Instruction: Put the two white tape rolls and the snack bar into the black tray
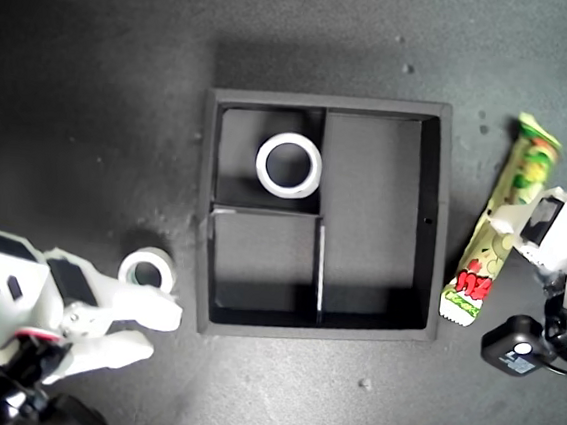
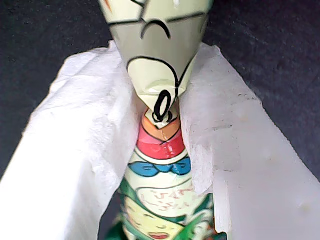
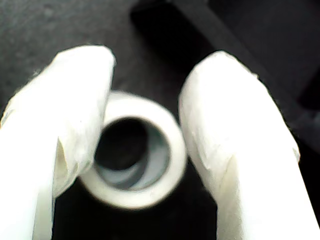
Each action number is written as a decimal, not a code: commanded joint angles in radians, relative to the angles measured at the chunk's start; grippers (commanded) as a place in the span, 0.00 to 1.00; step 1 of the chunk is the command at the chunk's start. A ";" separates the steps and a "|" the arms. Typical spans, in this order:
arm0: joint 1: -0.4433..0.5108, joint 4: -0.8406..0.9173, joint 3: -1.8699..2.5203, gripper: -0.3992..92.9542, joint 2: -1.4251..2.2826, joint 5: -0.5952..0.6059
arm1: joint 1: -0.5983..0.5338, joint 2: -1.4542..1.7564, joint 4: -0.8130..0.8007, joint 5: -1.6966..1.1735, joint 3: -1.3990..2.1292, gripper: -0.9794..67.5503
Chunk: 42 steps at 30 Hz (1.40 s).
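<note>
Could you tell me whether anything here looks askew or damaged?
Nothing looks damaged or spilled. The snack bar lies aslant outside the black tray, pinched in my first gripper. One tape roll lies flat in a small compartment; the smaller one sits outside, by my second gripper.

A dark grey, matte table top (image 1: 93, 104) fills the whole scene, speckled with small pale flecks. Light falls dimmer at the exterior view's left, brighter toward the far right.
</note>
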 commanded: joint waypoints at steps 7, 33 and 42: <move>0.026 -0.003 0.098 0.12 -0.029 -0.080 | -0.094 0.021 0.538 0.135 -0.518 0.01; 0.021 0.055 -0.061 0.11 -0.160 -0.025 | -0.040 0.029 0.278 0.844 -0.701 0.01; 0.020 0.031 -0.066 0.12 -0.298 -0.063 | -0.040 0.029 0.264 0.788 -0.727 0.01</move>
